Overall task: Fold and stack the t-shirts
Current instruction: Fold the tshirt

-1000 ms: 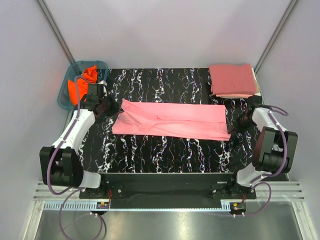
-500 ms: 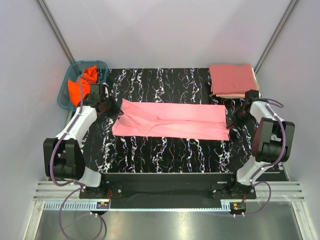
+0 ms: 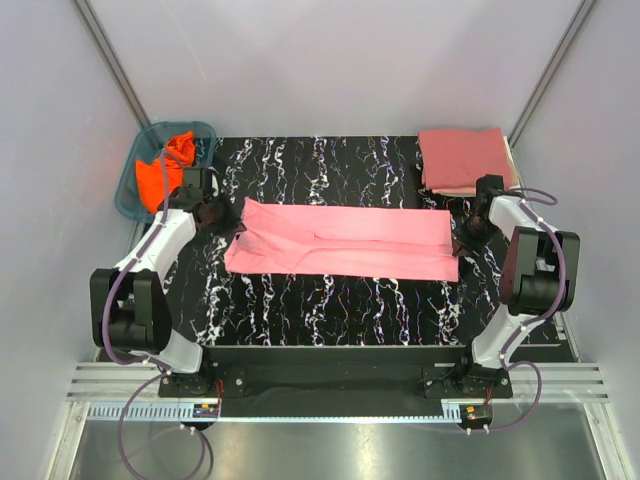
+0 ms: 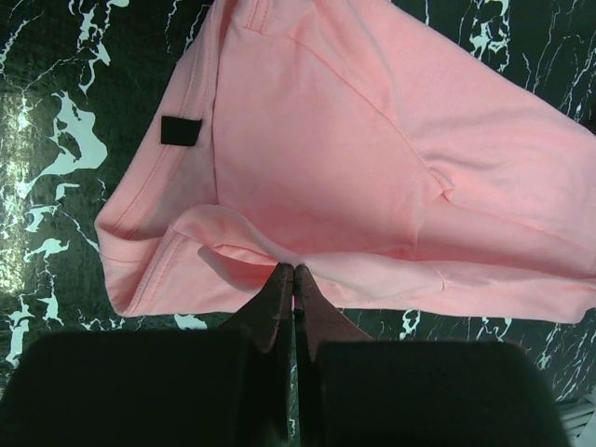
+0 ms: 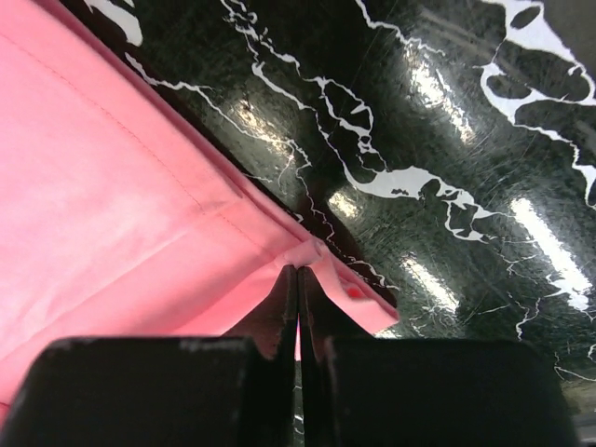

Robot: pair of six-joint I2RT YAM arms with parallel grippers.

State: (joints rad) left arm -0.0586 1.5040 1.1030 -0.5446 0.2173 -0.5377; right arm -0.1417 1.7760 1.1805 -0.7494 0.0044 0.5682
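A light pink t-shirt point(image 3: 345, 240), folded into a long strip, lies across the black marbled table point(image 3: 330, 300). My left gripper point(image 3: 232, 222) is shut on a fold of cloth at the strip's left end, near the collar; the left wrist view shows the t-shirt point(image 4: 354, 158) pinched at the closed tips of the left gripper point(image 4: 294, 270). My right gripper point(image 3: 462, 243) is shut on the hem at the right end. In the right wrist view the t-shirt point(image 5: 112, 205) puckers up between the tips of the right gripper point(image 5: 298, 270).
A folded rose-red t-shirt point(image 3: 465, 158) rests on a cream one point(image 3: 470, 191) at the back right corner. A bright orange t-shirt point(image 3: 165, 165) lies crumpled in the teal basket point(image 3: 135, 200) off the back left corner. Grey walls stand close on both sides.
The right wrist has shifted slightly toward the back of the table, with its elbow swinging in. Both grips on the pink t-shirt stay shut, and it has barely moved.
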